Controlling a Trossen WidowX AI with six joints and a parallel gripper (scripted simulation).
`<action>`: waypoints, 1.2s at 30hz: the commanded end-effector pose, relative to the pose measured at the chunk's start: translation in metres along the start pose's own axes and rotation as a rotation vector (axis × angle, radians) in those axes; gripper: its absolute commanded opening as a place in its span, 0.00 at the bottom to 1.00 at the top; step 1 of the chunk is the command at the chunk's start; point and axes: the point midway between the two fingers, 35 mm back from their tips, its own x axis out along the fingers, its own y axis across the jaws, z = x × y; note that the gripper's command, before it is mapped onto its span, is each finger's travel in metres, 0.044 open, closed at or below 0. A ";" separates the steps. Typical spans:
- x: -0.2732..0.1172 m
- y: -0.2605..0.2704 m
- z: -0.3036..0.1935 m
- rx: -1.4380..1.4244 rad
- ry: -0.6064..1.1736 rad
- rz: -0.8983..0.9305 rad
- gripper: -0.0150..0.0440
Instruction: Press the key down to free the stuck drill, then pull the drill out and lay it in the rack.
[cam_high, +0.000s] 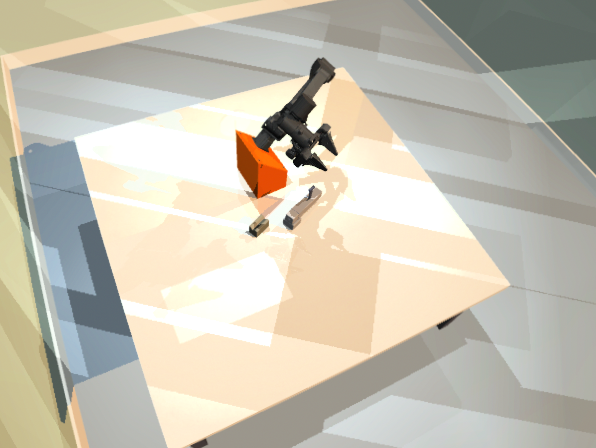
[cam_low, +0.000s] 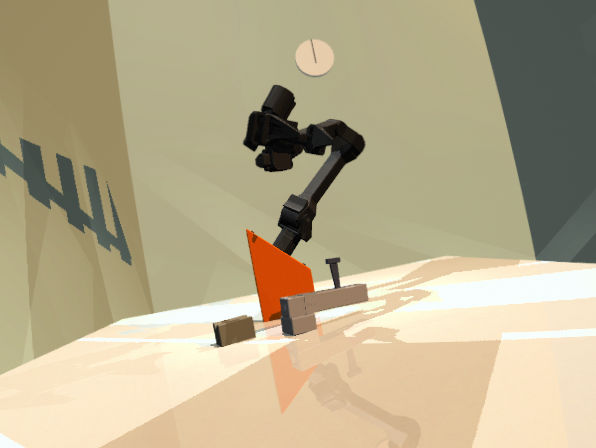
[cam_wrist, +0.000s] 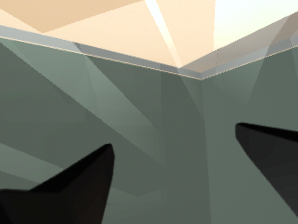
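Drill first: I can't pick it out for sure, but my guess is it's sitting inside the long grey block (cam_high: 301, 208) (cam_low: 332, 298), with the key (cam_high: 312, 191) (cam_low: 334, 273) sticking up out of the top. The key's flat head is well proud of the block, so I'd call the press not yet done.

The gripper (cam_high: 331, 162) (cam_low: 286, 141) (cam_wrist: 174, 140) has its fingers wide apart with nothing between them, up above the block and off to one side. The wrist view just gets walls and a bit of table, so it's no help for lining up yet.

For the press, I'd close the fingers so the tips make one blunt pusher, swing over the key and tip the wrist to point straight down. Land on the middle of the head, then push slow and straight along the shank. Come in off-centre and you could slip off or shove the whole block sideways. Lift straight back up before going for the drill.

The little brown grooved piece (cam_high: 259, 227) (cam_low: 235, 331) near the block looks like the rack, so keep the elbow and wrist from clipping it.
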 end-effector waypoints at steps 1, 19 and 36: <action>0.000 0.000 0.000 0.000 0.000 0.000 0.89; 0.063 0.020 0.067 1.545 -0.162 0.293 0.25; 0.066 -0.037 0.166 2.710 -0.156 1.331 0.25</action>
